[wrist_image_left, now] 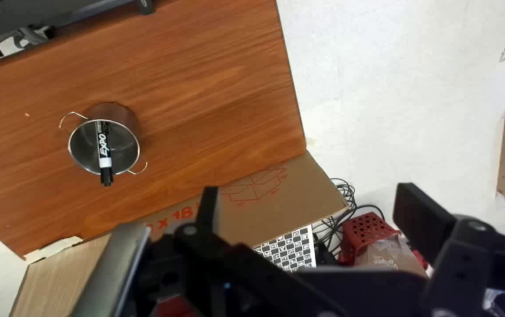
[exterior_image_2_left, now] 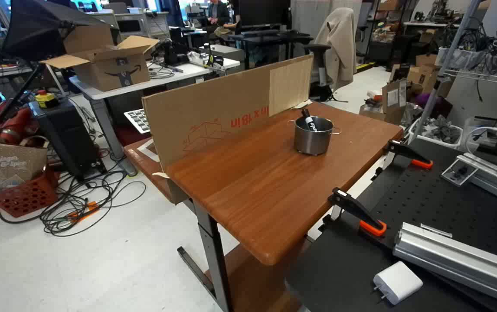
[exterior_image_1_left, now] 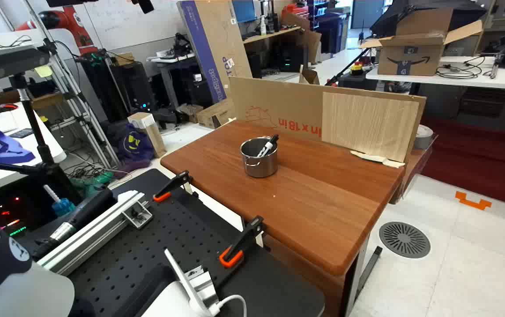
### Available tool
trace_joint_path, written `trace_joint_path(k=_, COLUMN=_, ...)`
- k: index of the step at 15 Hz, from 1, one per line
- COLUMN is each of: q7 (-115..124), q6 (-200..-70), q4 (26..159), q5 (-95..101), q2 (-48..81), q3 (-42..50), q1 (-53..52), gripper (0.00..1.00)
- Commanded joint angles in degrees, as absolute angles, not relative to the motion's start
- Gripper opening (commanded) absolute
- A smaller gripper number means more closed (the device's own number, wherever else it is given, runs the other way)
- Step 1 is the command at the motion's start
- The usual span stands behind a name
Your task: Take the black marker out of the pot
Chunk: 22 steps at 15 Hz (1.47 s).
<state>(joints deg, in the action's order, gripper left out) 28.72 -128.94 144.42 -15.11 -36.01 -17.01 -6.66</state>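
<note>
The silvery pot (exterior_image_1_left: 261, 168) stands upright on the brown wooden table; it also shows in an exterior view (exterior_image_2_left: 312, 142) and in the wrist view (wrist_image_left: 122, 113). The black marker (exterior_image_1_left: 266, 148) leans inside the pot, its black cap sticking out over the rim. It also shows in an exterior view (exterior_image_2_left: 309, 122) and in the wrist view (wrist_image_left: 104, 147), with a white label and white band. My gripper (wrist_image_left: 309, 207) is open and empty, its fingers wide apart. In the wrist view the pot lies to the upper left of the fingers. Neither exterior view clearly shows the gripper.
A cardboard panel (exterior_image_1_left: 287, 108) stands along the table's far edge. The wooden table (exterior_image_1_left: 323, 198) meets a black perforated board (exterior_image_1_left: 182, 237). Two black-and-orange clamps (exterior_image_1_left: 239, 246) (exterior_image_1_left: 173, 187) sit at the near edge. A white adapter (exterior_image_2_left: 398, 282) lies on the board.
</note>
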Motion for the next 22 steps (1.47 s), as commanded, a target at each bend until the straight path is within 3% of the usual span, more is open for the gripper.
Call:
trace_joint_path(k=1, q7=28.90, q6=-128.78, q4=144.09, q5=-14.84, q2=-35.96, q3=-16.73, q1=-6.94, gripper=1.00)
trace_joint_path(k=15, q7=26.99, q6=-130.53, q4=145.97, q5=-14.00, q2=-32.00, q3=-14.54, q1=-4.98, gripper=1.00)
trace_joint_path(k=22, q7=24.17, q6=-139.35, q4=148.95, q5=-11.04, q2=-25.38, q3=-11.34, q1=-1.13, gripper=1.00)
